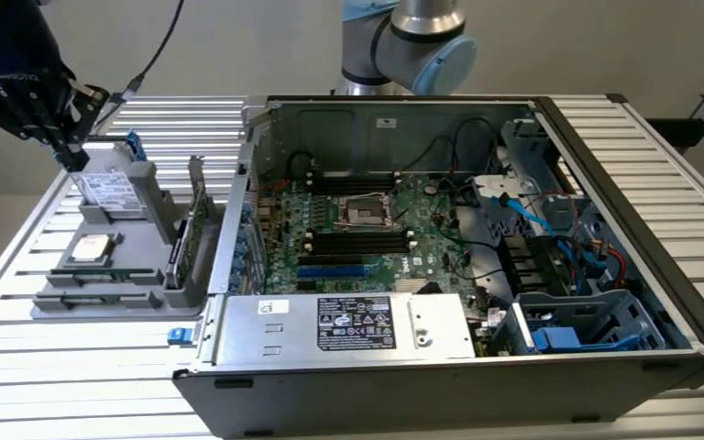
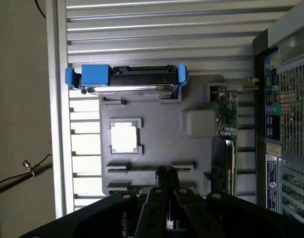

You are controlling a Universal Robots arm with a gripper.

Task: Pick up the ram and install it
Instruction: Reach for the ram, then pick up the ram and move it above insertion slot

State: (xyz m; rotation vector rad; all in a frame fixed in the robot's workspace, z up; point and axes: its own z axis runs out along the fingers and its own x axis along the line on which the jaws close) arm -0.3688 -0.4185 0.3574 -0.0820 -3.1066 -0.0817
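Grey plastic is holding the spare parts in the exterior view: a tray [image 1: 52, 307] is sitting on the slatted table [image 1: 71, 385] at that view's left, just beside the open computer case [image 1: 365, 403]. I am hanging my gripper [image 1: 74, 158] high over the tray's near part, short of the hard drive [image 1: 107, 192], with the fingers pressed together and nothing between them. The ram [image 1: 102, 274] is standing on edge in a groove near the tray's front, well below my fingertips. Inside the case the black memory slots [image 1: 355, 242] are lying beside the processor socket [image 1: 365, 213].

Looking through the wrist view, my gripper [image 2: 166, 173] is pointing down at the tray [image 2: 162, 114]. Its tip is lining up with the ram [image 2: 142, 168], which is showing as a thin dark line between two holders. The hard drive [image 2: 127, 82] with its blue rails is lying beyond it, and a green card [image 2: 227, 116] is standing at the tray's edge by the case.

I am judging my shut fingers to be the main danger. Coming down like this, they would be striking the stick's top edge instead of straddling it, bending it or knocking it out of its groove. A second groove is lying just beside the first, so a small sideways error would be catching a holder. A crooked grip would be risking a jam at the slot.
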